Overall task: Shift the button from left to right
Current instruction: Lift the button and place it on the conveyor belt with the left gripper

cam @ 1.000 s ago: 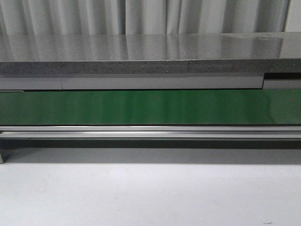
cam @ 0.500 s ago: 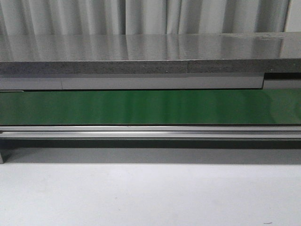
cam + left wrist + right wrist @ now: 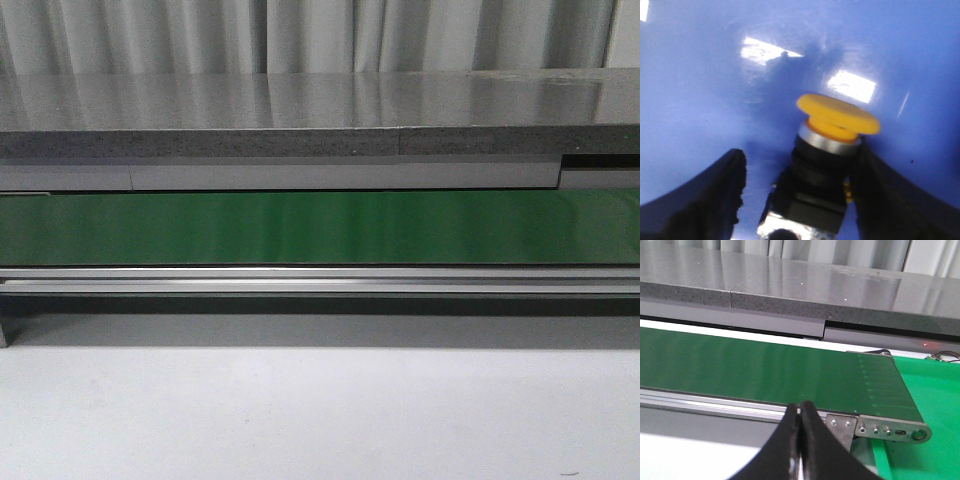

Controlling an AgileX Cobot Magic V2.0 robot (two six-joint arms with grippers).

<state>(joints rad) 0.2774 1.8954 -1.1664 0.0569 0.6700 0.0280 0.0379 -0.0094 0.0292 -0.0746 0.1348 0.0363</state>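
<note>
Writing or labels you can read appear nowhere. Your left claw (image 3: 800,195) is spread around the button (image 3: 827,150), one finger touching it, over glossy blue surface (image 3: 700,100). Your right claw (image 3: 800,440) is pressed closed before the green conveyor belt (image 3: 765,370); grey curtains (image 3: 320,35) hang behind.

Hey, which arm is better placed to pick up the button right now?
Left. Its tool is open with the button between the fingers, one finger touching it. The right tool is shut, facing the green conveyor belt, no button in its view.

No readable text, labels, numbers or signs in any view.
</note>
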